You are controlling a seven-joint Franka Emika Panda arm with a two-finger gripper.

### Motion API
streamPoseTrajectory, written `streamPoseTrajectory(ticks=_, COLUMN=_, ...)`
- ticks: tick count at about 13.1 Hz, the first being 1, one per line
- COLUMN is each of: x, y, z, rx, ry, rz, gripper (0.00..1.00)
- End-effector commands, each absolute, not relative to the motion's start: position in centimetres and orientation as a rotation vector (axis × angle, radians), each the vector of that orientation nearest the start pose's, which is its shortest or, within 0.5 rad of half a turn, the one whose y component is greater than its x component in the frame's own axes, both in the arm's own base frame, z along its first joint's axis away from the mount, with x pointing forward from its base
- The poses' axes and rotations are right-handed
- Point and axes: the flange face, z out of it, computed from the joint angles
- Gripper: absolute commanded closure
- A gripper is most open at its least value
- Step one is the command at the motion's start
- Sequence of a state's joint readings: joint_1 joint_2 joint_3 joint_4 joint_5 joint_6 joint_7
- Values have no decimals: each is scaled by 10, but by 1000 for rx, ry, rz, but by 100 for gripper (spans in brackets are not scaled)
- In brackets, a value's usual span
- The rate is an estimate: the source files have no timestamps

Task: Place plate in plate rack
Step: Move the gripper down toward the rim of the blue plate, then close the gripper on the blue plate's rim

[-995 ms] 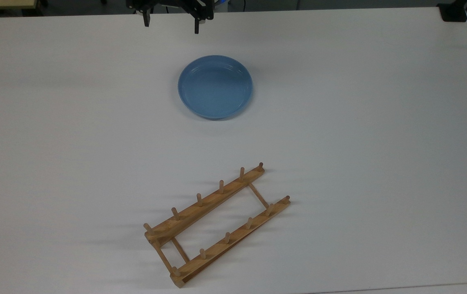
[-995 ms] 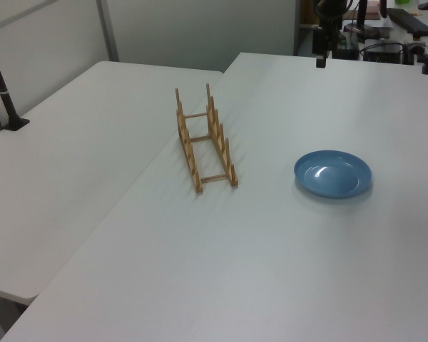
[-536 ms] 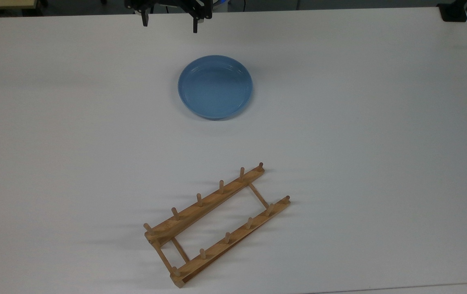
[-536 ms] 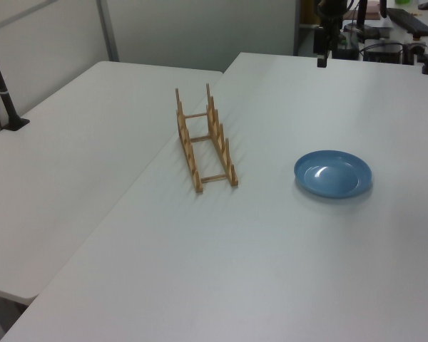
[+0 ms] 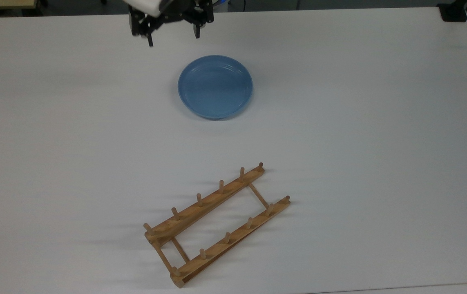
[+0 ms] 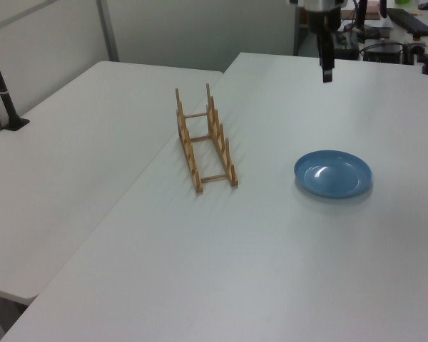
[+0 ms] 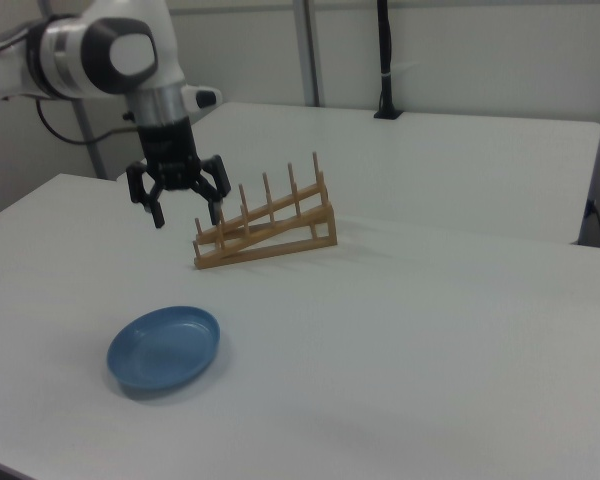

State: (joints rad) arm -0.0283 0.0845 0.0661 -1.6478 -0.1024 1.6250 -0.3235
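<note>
Top view first: the plate (image 5: 215, 87) lies flat on the white table (image 5: 380, 122), rim up, and the plate rack (image 5: 217, 224) sits well apart from it toward the top view's bottom edge, slanting across the table. The gripper (image 5: 173, 36) hangs above the table just off the plate's upper-left rim, fingers spread wide, gripping nothing.

Over to the left view: the rack (image 6: 205, 140) stands to the left of the plate (image 6: 333, 174), clear table between them. The gripper (image 6: 327, 73) hovers beyond the plate, pointing down.

Right view now: the plate (image 7: 164, 348) is nearest the camera, the rack (image 7: 268, 222) behind it and a little to the right. Above the plate, the gripper (image 7: 185, 212) shows both fingers splayed apart and empty, level with the rack's left end.
</note>
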Motion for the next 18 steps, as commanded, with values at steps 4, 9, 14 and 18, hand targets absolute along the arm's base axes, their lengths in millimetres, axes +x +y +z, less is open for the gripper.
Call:
streamPoseTrajectory(ticks=4, x=594, y=14, z=432, rx=-2977, ry=-1156, rz=331, gripper=14)
streamPoseTrajectory(ticks=9, x=614, y=33, z=345, rx=-2944, ry=-1331, rz=434, gripper=39)
streamPoseTrajectory(ticks=14, x=612, y=53, z=319, rx=-2902, ry=-1376, rz=498, gripper=69)
streamPoseTrajectory(ticks=18, x=612, y=55, z=314, rx=-2897, ry=-1384, rz=512, gripper=92)
